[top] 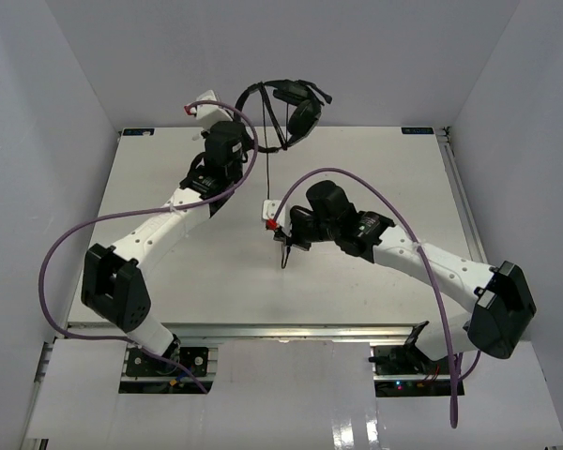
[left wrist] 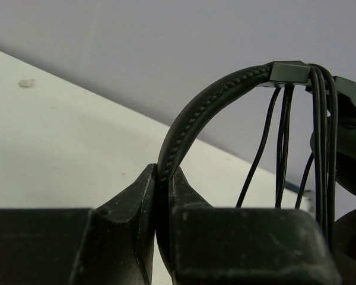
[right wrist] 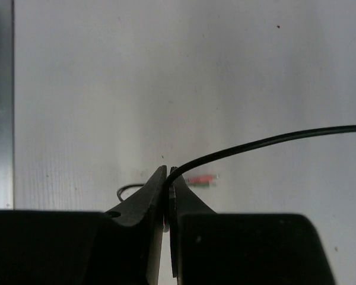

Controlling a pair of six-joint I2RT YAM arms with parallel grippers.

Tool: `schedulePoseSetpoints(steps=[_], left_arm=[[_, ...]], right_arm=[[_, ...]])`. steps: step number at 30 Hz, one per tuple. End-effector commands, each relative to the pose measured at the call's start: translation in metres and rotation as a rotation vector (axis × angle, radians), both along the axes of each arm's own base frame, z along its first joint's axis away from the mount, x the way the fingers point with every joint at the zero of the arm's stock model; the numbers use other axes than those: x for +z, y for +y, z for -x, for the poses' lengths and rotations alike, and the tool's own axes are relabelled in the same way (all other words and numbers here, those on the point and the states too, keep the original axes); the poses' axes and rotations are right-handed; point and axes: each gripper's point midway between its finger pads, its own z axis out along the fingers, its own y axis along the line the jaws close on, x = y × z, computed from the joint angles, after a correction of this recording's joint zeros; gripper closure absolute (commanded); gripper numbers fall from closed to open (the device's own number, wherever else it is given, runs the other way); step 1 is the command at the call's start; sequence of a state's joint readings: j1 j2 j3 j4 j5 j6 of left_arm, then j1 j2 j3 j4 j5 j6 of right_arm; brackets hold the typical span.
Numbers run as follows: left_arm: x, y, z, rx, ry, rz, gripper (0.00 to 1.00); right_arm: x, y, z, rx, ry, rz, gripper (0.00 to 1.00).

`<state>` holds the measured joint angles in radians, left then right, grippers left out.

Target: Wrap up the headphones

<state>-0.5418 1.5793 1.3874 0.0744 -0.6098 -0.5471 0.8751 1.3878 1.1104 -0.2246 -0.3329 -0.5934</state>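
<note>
Part done: cord hangs in several loops over headband. Left pincer clamped on headband, holding headphones above desk far edge. Right pincer pinched shut on loose cord; that tail and plug not yet wound.

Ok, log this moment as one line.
left end effector: shut on headband | right end effector: shut on cord | wrap: several cord strands draped over headband

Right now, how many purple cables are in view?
2. One cable loops wide to the left of the left arm; the other cable arches over the right arm and hangs down near its base. Parts may be hidden behind the arms.
</note>
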Motion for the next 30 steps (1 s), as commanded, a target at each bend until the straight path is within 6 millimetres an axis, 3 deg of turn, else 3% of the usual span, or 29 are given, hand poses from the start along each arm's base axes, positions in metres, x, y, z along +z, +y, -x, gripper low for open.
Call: schedulePoseSetpoints(steps=[1,5,10,14,20,24,30], left_arm=[[0.020,0.047,0.004,0.122,-0.069,-0.133,1.00],[-0.001,0.064,0.002,0.077,-0.036,-0.116,1.00],[-0.014,0.062,-0.002,0.016,0.006,-0.097,1.00],[-0.011,0.064,-0.002,-0.022,0.008,-0.031,1.00],[0.011,0.062,0.001,-0.088,-0.003,0.121,1.00],[0.012,0.069,-0.002,-0.077,0.003,0.138,1.00],[-0.005,0.077,-0.010,-0.064,0.041,0.198,1.00]], right_arm=[[0.037,-0.037,-0.019,-0.064,-0.221,0.103,0.92],[0.048,-0.052,-0.025,-0.080,-0.266,0.124,0.92],[0.041,-0.055,-0.022,-0.065,-0.260,0.139,0.92],[0.026,-0.057,-0.019,-0.045,-0.236,0.153,0.92],[-0.015,-0.059,-0.006,-0.006,-0.158,0.181,0.92],[-0.012,-0.061,-0.005,-0.006,-0.161,0.165,0.92],[-0.014,-0.056,0.007,0.034,-0.107,0.137,0.92]])
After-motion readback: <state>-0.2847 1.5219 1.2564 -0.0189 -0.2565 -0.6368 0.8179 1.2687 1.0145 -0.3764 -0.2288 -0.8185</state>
